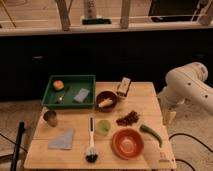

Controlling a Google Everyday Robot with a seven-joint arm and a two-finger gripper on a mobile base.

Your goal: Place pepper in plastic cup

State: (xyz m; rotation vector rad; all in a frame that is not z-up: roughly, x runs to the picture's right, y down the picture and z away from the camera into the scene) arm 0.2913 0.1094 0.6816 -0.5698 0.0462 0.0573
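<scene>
The green chili pepper [151,134] lies on the wooden table [75,152] near the right edge, just right of the orange bowl [127,143]. The small lime-green plastic cup [103,127] stands upright near the table's middle, left of the orange bowl and below the dark brown bowl [106,99]. My white arm [189,86] comes in from the right. The gripper [168,118] hangs beside the table's right edge, above and to the right of the pepper and apart from it. It holds nothing that I can see.
A reddish-brown cluster [128,118] lies between cup and pepper. A green tray [50,92] with an orange fruit and a grey sponge sits back left. A metal cup [50,118], grey cloth [62,139], dish brush [91,145] and small box [123,87] are also on the table.
</scene>
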